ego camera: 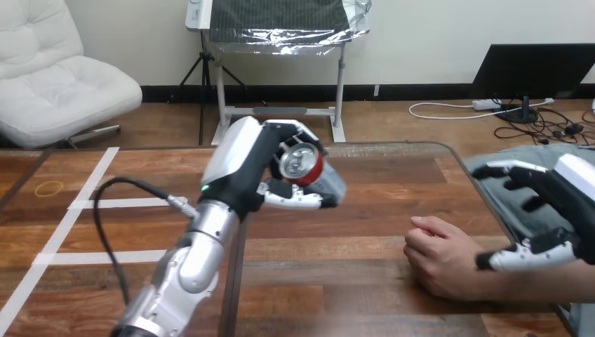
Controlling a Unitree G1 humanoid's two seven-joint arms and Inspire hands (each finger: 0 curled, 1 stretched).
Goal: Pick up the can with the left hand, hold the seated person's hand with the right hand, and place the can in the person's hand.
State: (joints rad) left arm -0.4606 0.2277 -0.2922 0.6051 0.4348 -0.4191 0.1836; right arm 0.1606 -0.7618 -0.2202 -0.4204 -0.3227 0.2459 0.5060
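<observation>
Currently your left robot hand (257,167) has its fingers wrapped round the can (303,165), lifted above the desk (337,281). Your right robot hand (554,195) hangs spread open just beside the person's hand (440,256), a fist resting on the desk.

We see a red can (306,166) with a silver top, and a brown wooden table (365,235) crossed by white tape lines (126,203).

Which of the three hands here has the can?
The robot's left hand, raised, fingers curled round the red can. Its right hand is open and empty; the person's hand rests on the table.
</observation>
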